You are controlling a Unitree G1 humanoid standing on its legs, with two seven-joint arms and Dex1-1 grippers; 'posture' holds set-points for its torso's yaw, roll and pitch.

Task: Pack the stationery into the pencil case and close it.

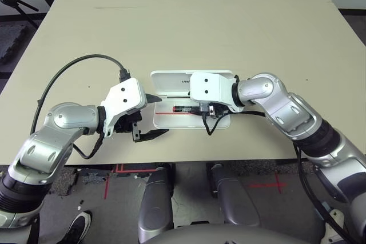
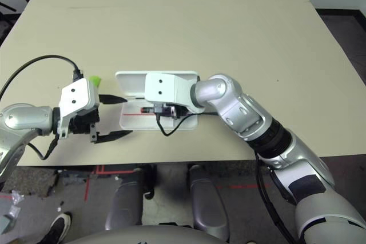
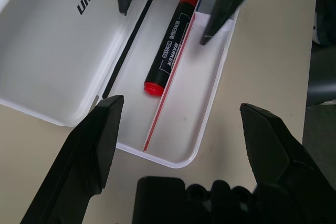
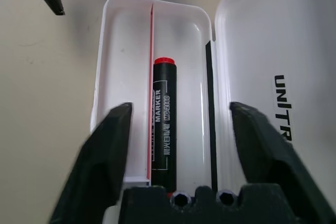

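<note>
The white pencil case point(image 1: 169, 82) lies open near the table's front edge, its lid point(image 3: 52, 51) folded flat toward the far side. A red marker with a black section point(image 4: 164, 114) rests in the tray point(image 3: 181, 158) beside a thin red line. My right gripper point(image 4: 181, 107) hovers open over the tray, its fingers either side of the marker without touching it. At the case's left end my left gripper point(image 1: 161, 115) stands open, pointing at the tray. On the table behind my left wrist sits the highlighter's light-green cap point(image 2: 94, 78).
The table's front edge point(image 1: 189, 161) runs just in front of the case. A black cable point(image 1: 68, 67) loops over the table from my left wrist. Beige tabletop point(image 1: 200, 21) stretches far behind the case. A black stand point(image 1: 17, 1) is off the far left corner.
</note>
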